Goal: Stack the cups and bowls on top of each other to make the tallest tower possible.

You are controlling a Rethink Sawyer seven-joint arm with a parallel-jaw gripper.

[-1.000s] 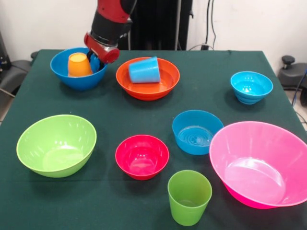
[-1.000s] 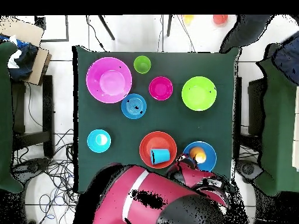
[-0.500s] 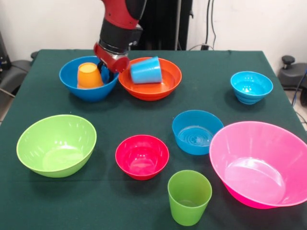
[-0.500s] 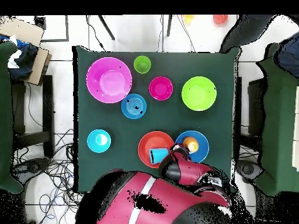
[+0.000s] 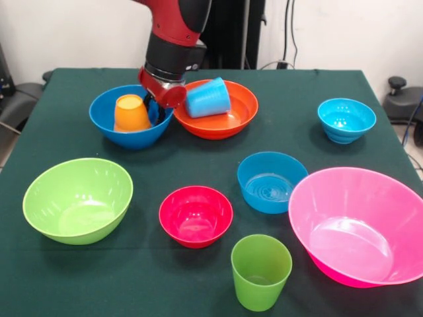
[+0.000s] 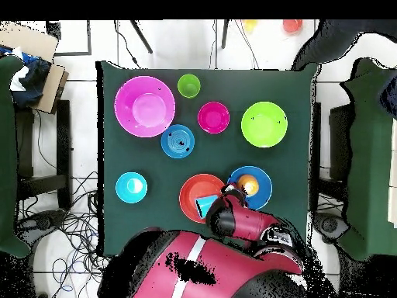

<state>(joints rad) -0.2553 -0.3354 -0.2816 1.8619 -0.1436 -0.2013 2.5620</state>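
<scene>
End effector (image 5: 157, 107) pushing inner wall of large glossy blue plastic bowl (image 5: 109, 122) holding upturned orange plastic tumbler (image 5: 131, 112), touching wide orange bowl (image 5: 234, 119)

No text, label, brand, number or sign can be read anywhere in either view.
</scene>
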